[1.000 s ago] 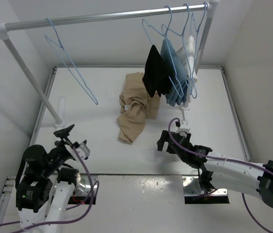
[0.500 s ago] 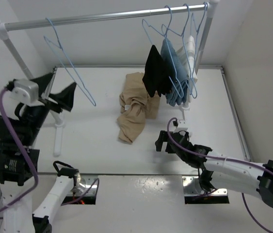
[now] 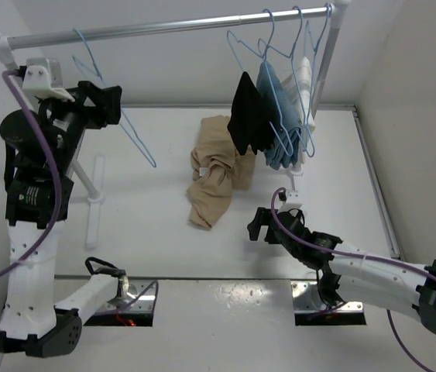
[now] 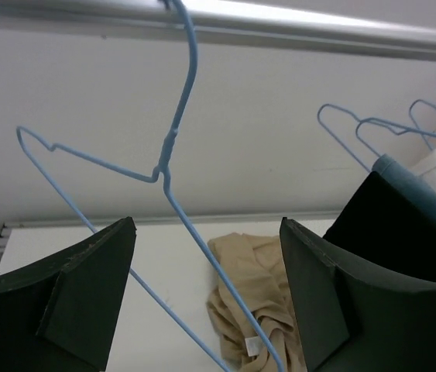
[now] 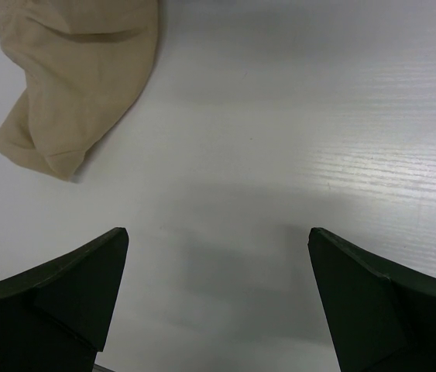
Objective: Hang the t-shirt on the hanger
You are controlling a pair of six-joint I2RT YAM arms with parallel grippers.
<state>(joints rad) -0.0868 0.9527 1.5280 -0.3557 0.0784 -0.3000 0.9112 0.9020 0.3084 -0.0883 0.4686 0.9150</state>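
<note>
one t-shirt, one bare hanger, three hung garments

The left arm is seen reared up tall from its base, its upper links stacked almost vertically and its wrist bent over to the right at the top. The left gripper is carried high and pointed rightward, with its 2 fingers spread wide and nothing gripped between them. The right arm is laid out low, reaching leftward and forward from its base. The right gripper is tilted downward, its 2 fingers parted fully, with nothing held.
</note>
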